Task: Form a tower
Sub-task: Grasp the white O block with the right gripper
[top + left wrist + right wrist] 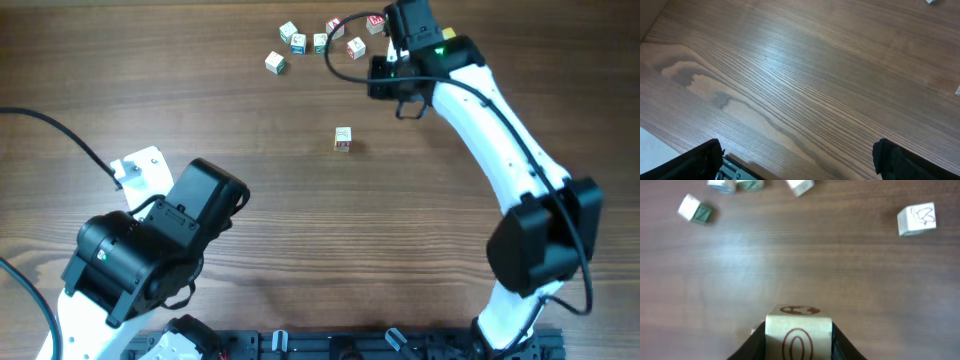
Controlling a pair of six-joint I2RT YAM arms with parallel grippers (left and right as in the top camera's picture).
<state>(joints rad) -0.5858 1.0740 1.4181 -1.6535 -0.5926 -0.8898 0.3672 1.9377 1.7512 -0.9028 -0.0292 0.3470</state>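
The right gripper (pixel 798 342) pinches 1 red-lettered cube (pixel 798 330) by its flat sides: likely light, rigid, slick wood. The lone cube, at the table's (pixel 250 190) centre, looks steady; the left gripper (pixel 800 157) gapes empty.

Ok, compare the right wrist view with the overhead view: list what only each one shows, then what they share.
Right wrist only: the grip up close, with a red-marked cube between the fingers of the right gripper, which lie against both its sides.
Overhead only: the left arm, well away from every cube.
Both: the wooden table and the loose cubes scattered beyond the right gripper.
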